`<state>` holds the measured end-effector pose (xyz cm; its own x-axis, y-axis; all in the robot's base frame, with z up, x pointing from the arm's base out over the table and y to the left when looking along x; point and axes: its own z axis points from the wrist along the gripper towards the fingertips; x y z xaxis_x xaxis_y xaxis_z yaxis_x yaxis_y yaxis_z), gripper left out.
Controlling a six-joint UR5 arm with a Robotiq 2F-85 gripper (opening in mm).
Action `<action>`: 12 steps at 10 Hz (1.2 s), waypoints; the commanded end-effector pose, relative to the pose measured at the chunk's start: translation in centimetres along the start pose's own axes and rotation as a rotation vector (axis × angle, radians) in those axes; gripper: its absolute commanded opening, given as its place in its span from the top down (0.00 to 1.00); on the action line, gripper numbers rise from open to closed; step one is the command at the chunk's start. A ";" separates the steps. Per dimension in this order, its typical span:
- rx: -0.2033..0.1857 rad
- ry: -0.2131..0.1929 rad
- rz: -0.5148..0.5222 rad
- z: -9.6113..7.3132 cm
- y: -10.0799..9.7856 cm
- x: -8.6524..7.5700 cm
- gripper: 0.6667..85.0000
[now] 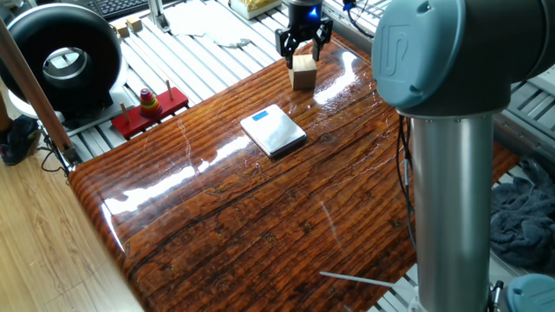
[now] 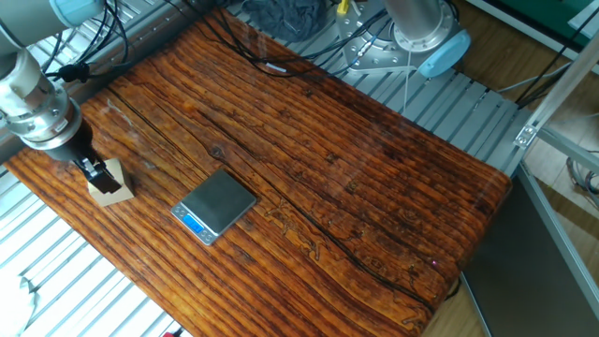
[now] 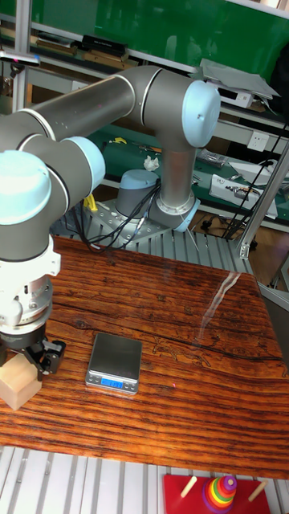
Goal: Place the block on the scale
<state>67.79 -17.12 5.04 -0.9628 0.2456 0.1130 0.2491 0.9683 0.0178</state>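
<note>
I am seeing the gripper (image 1: pixel 303 48) with its two dark fingers (image 2: pixel 91 168) spread and reaching down either side of the block (image 1: pixel 303 73); whether the pads are pressing on the wood I cannot tell. The block is sitting on the wooden tabletop (image 2: pixel 374 178) near one corner, its upper part lying between the fingers. The scale (image 2: pixel 215 205) is lying flat on the same tabletop, near the block but apart from it, with its blue display strip at one edge; lit digits are showing on it. I am reading an embossed logo on the grey joint cap of the arm (image 1: pixel 434 52), too indistinct to spell out. The arm is reaching from its base (image 2: pixel 412 33) beyond the table's far side, the wrist pointing straight down over the block. A red base with coloured rings (image 1: pixel 149 108) is standing off the tabletop, on the slatted surface beside it.
</note>
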 end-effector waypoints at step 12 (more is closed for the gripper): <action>0.073 -0.089 -0.533 -1.2 1.2 -0.8 0.19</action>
<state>68.43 -16.91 5.54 -0.9957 -0.0794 0.0468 -0.0795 0.9968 0.0001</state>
